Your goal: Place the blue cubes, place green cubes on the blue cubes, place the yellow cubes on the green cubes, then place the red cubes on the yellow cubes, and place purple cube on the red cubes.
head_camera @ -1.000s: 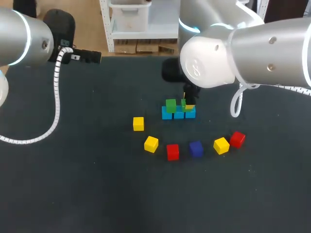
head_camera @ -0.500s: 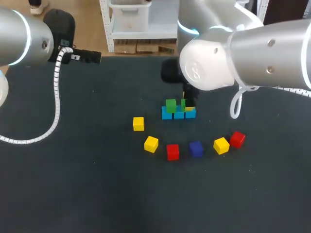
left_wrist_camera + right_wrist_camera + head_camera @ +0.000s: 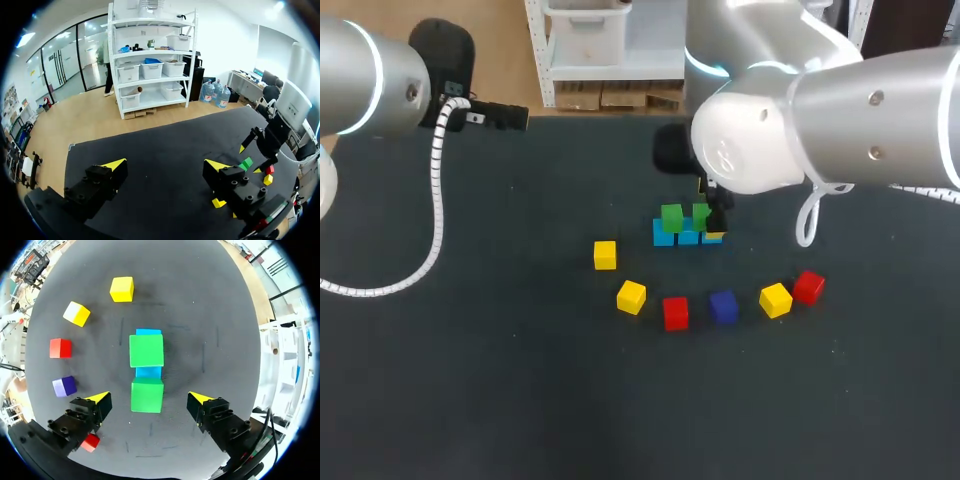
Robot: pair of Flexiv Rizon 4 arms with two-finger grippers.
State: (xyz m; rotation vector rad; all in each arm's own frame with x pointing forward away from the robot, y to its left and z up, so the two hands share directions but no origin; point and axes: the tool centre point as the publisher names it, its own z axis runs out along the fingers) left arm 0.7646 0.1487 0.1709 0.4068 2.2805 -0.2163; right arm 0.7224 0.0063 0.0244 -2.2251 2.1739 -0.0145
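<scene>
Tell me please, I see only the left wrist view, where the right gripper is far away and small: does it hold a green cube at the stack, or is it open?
Observer: The right gripper is open. Its fingers stand on both sides of the nearer green cube and do not touch it.
Operator: On what does this cube sit?
Observer: On the row of light blue cubes, next to a second green cube.
Operator: How many yellow cubes lie loose?
Observer: Three yellow cubes lie on the black table, none stacked.
</scene>
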